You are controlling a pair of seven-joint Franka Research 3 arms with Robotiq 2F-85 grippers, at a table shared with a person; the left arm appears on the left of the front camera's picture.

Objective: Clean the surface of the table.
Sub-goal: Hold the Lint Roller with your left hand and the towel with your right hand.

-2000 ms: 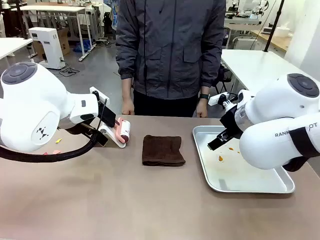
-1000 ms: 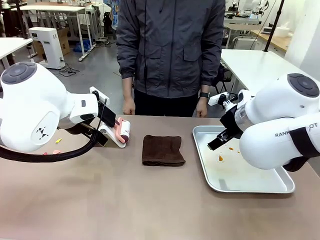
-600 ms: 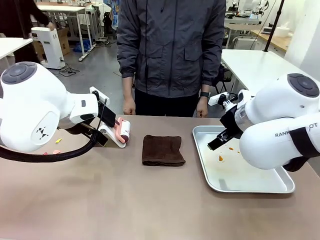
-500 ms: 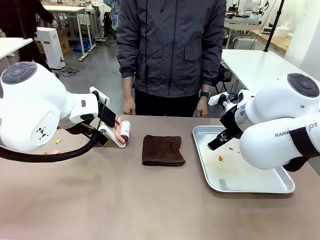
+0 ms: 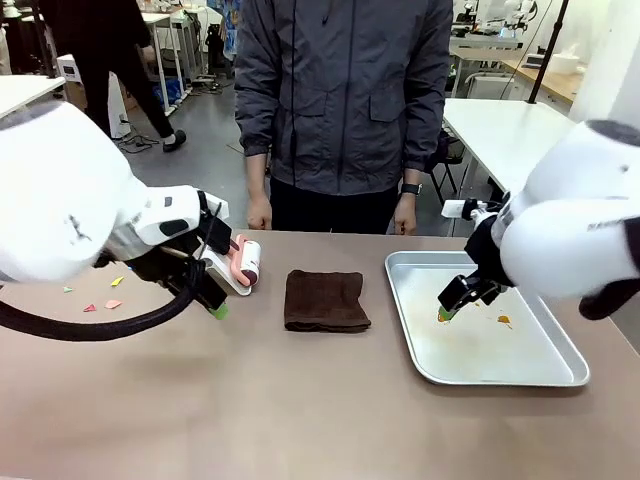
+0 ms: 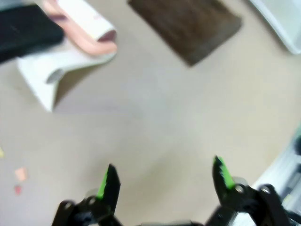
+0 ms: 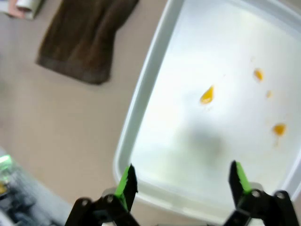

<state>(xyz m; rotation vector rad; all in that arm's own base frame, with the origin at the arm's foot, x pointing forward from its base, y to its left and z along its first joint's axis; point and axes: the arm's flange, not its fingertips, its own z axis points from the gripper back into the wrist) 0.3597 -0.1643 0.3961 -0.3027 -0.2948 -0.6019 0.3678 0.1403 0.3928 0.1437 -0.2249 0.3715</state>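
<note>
Left gripper (image 6: 164,173), black and green-tipped, spread wide and empty, hovers over the smooth, matte tan table (image 5: 300,400). Right gripper (image 7: 182,180), equally wide, hangs above a rectangular silver metal tray (image 7: 141,108) dotted with orange drops (image 7: 207,95). A folded dark brown cloth (image 5: 325,300) lies on the table beside the tray.

- Grey floor (image 5: 200,140), smooth and dull, runs back through the room.
- White table (image 5: 500,130) at right; a second one (image 5: 20,90) at the left edge.
- Pale wall (image 5: 615,70) far right, black pole (image 5: 545,50) slanting before it.
- Cluttered benches (image 5: 485,45) farther back.
</note>
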